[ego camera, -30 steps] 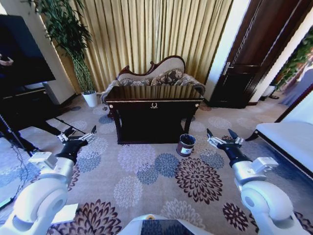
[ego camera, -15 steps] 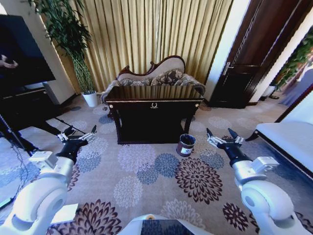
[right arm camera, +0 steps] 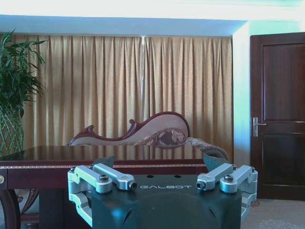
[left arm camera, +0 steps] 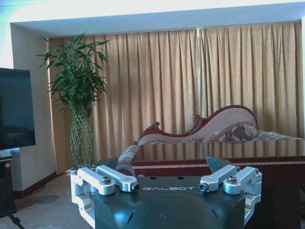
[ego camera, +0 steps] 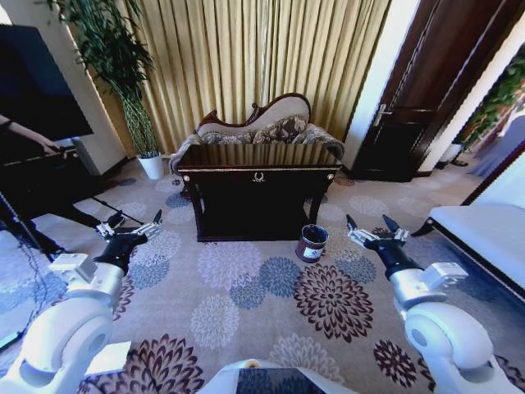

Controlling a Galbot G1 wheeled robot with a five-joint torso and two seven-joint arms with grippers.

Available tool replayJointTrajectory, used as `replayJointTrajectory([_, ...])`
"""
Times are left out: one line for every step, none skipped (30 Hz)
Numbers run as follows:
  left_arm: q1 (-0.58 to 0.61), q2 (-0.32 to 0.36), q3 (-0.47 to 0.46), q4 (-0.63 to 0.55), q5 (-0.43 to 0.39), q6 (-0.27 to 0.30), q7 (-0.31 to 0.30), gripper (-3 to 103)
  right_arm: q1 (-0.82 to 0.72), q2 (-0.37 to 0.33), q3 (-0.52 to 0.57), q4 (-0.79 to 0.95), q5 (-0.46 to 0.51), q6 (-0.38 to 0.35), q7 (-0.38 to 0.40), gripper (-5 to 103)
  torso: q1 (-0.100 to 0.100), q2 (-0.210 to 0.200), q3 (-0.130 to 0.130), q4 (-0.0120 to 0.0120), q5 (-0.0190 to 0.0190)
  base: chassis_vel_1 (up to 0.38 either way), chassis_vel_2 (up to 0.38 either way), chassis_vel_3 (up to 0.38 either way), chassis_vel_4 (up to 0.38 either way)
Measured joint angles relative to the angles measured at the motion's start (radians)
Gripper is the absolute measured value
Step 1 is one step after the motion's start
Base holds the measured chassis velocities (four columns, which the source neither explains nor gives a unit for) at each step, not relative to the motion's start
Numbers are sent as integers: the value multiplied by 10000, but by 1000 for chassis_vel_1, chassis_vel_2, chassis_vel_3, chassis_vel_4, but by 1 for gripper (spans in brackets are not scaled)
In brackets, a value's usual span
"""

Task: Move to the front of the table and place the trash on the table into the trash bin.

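Observation:
The dark glossy table (ego camera: 258, 176) stands a few steps ahead of me at the centre of the head view, its top reflecting the curtains. Its top also shows in the left wrist view (left arm camera: 267, 157) and the right wrist view (right arm camera: 57, 160). The trash is out of view on that shiny top. The small dark trash bin (ego camera: 312, 243) with a white label stands on the carpet by the table's front right leg. My left gripper (ego camera: 131, 223) (left arm camera: 166, 167) is open, low at the left. My right gripper (ego camera: 367, 223) (right arm camera: 158, 162) is open, just right of the bin.
A carved sofa (ego camera: 262, 123) sits behind the table against the gold curtains. A tall plant in a white pot (ego camera: 150, 164) and a TV (ego camera: 41, 82) on a dark cabinet stand at the left. A dark door (ego camera: 418, 107) and a white bench (ego camera: 484, 230) are at the right. Flowered carpet (ego camera: 262, 287) lies between me and the table.

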Motion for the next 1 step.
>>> replayJointTrajectory([0,0,0,0,0,0,0,100,0,0,0,0,0,0,0,100,0,0,0,0,0,0,0,0,0])
